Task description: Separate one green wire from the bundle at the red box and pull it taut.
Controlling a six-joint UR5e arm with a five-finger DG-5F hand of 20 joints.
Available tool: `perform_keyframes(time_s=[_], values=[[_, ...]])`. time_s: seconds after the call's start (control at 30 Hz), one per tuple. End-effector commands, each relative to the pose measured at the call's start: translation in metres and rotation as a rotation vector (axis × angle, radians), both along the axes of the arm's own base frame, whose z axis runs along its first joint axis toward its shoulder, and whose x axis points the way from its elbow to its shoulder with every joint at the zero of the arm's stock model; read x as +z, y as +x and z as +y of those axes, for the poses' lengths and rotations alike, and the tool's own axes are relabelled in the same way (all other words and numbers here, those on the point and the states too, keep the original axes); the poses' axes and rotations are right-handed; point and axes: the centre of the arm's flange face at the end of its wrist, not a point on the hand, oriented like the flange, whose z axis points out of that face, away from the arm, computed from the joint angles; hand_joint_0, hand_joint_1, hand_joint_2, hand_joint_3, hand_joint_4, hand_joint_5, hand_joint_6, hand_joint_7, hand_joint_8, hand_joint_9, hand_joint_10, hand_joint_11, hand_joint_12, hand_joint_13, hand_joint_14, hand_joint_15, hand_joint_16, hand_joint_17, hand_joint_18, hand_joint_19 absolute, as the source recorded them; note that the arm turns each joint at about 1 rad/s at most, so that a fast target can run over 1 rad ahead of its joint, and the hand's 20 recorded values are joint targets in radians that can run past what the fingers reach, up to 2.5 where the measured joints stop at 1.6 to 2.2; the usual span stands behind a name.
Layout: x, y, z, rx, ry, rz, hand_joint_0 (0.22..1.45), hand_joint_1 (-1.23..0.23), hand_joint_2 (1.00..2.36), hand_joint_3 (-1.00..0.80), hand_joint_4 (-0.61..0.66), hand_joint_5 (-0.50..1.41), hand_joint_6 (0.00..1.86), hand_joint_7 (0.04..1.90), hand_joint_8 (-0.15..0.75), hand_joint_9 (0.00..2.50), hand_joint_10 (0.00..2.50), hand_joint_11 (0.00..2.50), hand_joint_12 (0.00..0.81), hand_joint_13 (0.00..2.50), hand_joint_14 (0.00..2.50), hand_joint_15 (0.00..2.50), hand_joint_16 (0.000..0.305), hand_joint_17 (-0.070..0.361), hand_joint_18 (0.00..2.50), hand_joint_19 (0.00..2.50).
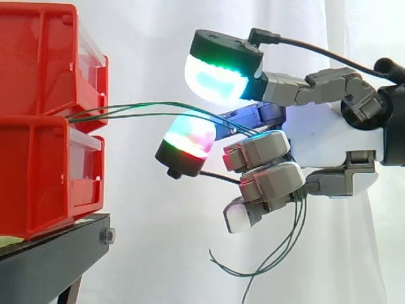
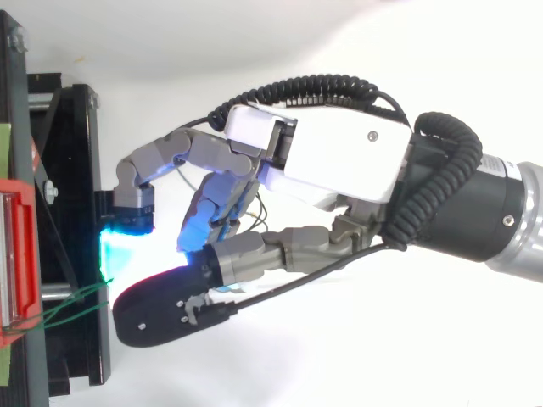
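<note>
Evidently gripped several green wires [image 1: 126, 106] in curled fingers of the hand [image 1: 329, 136]. Ran near level leftward from there into the seam between red bins [image 1: 38, 158]; dangled loose below. Seemed slightly slack.

Slack green wires [image 1: 136, 105] from red box [image 1: 38, 63]

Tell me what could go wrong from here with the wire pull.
1. Several green wires run together from the red bins into the hand, so it may pull the bundle rather than one wire.
2. Their loose ends dangle below the curled fingers; the wires could slip through instead of going taut.
</note>
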Motion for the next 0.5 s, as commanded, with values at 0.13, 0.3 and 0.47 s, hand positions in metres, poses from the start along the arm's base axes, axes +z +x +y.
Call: perform_keyframes(time_s=[0.13, 0.3, 0.47], values=[[0.0002, 0.0001, 0.0001, 0.0, 0.0, -0.001, 0.61, -0.65, 1.02, -0.3, 0.15, -0.2, 0.84, 1.05, 0.29, 1.25, 0.12, 1.79, 0.338, 1.38, 0.02, 1.42, 0.054, 0.122, 0.87, 0.56], [0.0, 0.0, 0.0003, 0.002, 0.0, 0.001, 0.63, -0.72, 1.02, -0.3, 0.15, -0.2, 0.85, 1.02, 0.285, 1.22, 0.15, 1.77, 0.34, 1.36, 0.02, 1.43, 0.054, 0.123, 0.88, 0.55], [-0.0004, 0.0, 0.0003, 0.002, 0.0, -0.001, 0.68, -0.82, 1.01, -0.36, 0.13, -0.21, 0.85, 0.98, 0.285, 1.19, 0.17, 1.76, 0.335, 1.36, 0.02, 1.41, 0.054, 0.122, 0.88, 0.52]])
